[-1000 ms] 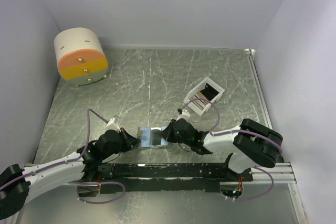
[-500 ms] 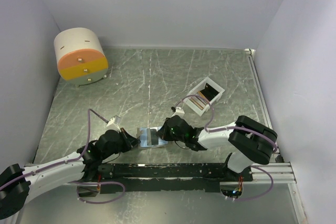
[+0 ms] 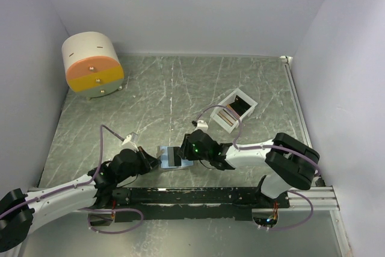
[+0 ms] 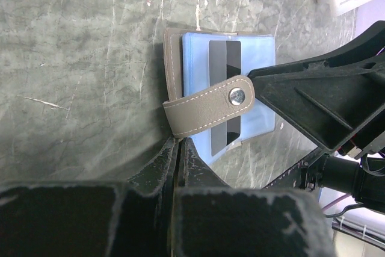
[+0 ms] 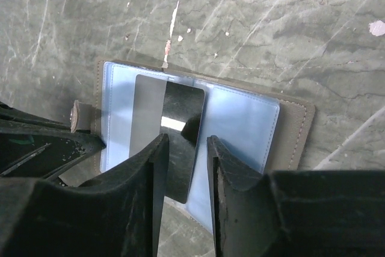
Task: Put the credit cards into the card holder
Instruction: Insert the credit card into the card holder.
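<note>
The right pincer (image 5: 183, 167), jaws narrowly parted and grip unclear, sits over one dark card (image 5: 180, 112) partly in the card holder (image 5: 246, 124), which the left pincer (image 4: 178, 142) clamps; other cards (image 3: 227, 116) apparently wait in the far-right tray (image 3: 239, 92).

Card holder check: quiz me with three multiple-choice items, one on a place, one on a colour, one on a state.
1. The dark card lies: A beside the card holder, B on top of it, C underneath it.
2. The card holder's inside is: A red, B light blue, C black.
3. The card holder is: A snapped shut, B lying open, C standing on edge.
Answers: 1 B, the right wrist view shows it on the lining; 2 B, both wrist views show blue; 3 B, the lining faces up.
</note>
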`<control>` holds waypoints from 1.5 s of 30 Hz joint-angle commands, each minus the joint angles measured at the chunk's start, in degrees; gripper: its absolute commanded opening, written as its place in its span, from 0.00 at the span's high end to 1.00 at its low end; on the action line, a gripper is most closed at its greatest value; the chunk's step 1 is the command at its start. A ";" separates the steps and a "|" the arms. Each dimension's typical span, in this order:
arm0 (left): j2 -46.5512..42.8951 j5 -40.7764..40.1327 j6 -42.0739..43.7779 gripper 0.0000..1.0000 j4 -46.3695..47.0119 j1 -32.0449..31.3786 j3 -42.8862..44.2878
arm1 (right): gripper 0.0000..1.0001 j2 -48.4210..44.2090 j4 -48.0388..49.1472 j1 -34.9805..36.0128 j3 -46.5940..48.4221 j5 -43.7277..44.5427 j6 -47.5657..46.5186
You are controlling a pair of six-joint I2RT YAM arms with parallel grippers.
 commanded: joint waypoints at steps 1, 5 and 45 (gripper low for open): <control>-0.47 -0.26 0.61 0.93 0.63 -0.28 -1.49 | 0.67 -0.62 -3.75 0.22 1.14 1.85 -2.08; 0.33 -0.03 0.60 0.93 1.21 -0.26 -1.34 | 0.65 1.24 -0.89 0.29 0.27 -0.81 -0.94; 1.30 0.48 0.95 0.93 2.42 -0.33 -1.31 | 0.72 3.99 12.76 0.33 0.09 -11.38 -3.60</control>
